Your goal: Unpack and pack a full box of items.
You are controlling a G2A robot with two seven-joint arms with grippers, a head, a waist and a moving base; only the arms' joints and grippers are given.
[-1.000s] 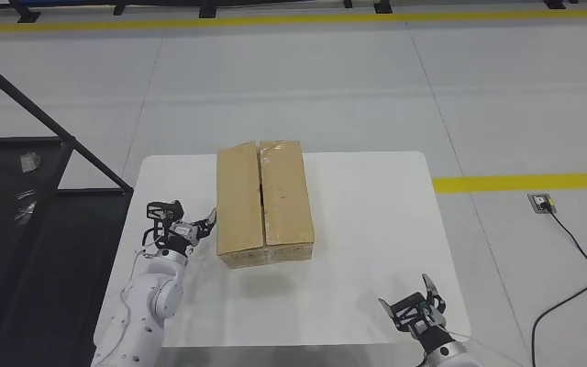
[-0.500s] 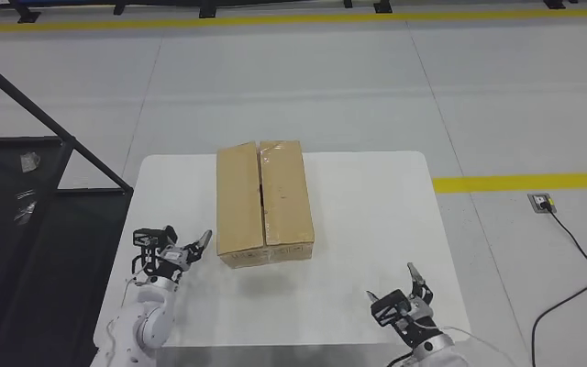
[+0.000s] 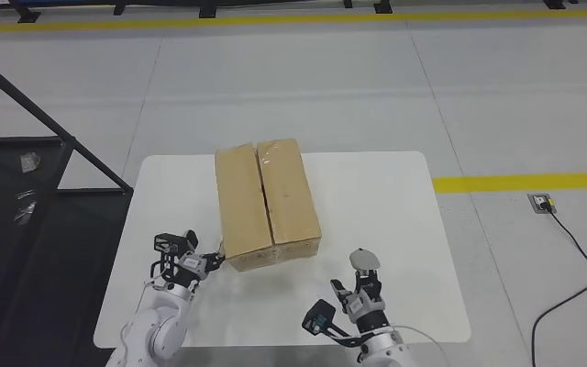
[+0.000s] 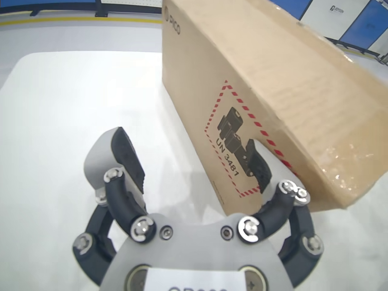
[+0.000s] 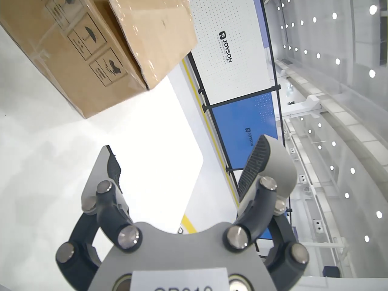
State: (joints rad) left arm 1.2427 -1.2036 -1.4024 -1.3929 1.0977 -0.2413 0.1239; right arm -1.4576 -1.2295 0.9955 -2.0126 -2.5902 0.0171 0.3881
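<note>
A closed cardboard box [image 3: 266,202] with an untaped centre seam lies lengthwise on the white table [image 3: 385,211], slightly skewed. My left gripper [image 3: 197,255] is open at the box's near left corner. In the left wrist view one fingertip [image 4: 253,155] touches the box's [image 4: 260,92] long side at a red-dashed label, while the left gripper [image 4: 185,139] holds nothing. My right gripper [image 3: 344,292] stands open near the table's front edge, short of the box. The right wrist view has the right gripper [image 5: 186,146] empty, with the box [image 5: 69,37] beyond and one top flap [image 5: 151,28] slightly lifted.
A black frame with dark netting [image 3: 37,193] stands just left of the table. Bare tabletop spreads to the right of the box. A yellow floor line [image 3: 509,182] and a floor socket with a cable [image 3: 543,204] lie on the right.
The left gripper came in to the box's near left corner and the box turned slightly. The right gripper moved left and forward from the front right corner, turning on its side.
</note>
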